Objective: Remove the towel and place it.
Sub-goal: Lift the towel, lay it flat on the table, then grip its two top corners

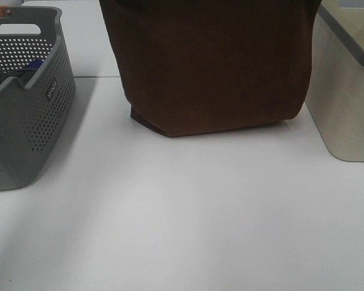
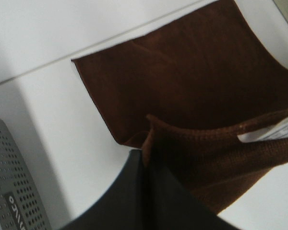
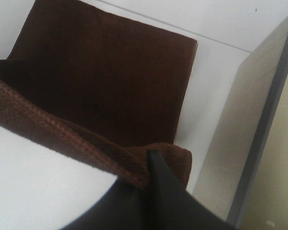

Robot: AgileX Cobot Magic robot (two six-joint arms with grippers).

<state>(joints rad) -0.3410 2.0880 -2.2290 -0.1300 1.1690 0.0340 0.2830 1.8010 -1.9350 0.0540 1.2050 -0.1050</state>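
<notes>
Grey perforated basket (image 1: 30, 127): small dark nameplate (image 1: 51, 90) on the side wall with pale lettering. It is too small and blurred to read in either the high view or the left wrist view.
Towel (image 2: 197, 81): white sewn-in tag (image 2: 271, 132) with faint print, illegible.
No text can be read.

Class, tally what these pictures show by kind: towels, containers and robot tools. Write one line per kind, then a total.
Towels: 1, the brown towel.
Containers: 2, the grey perforated basket and the beige bin.
Tools: 2, the left tool and the right tool, each pinching the towel's edge.
Total: 5.
</notes>
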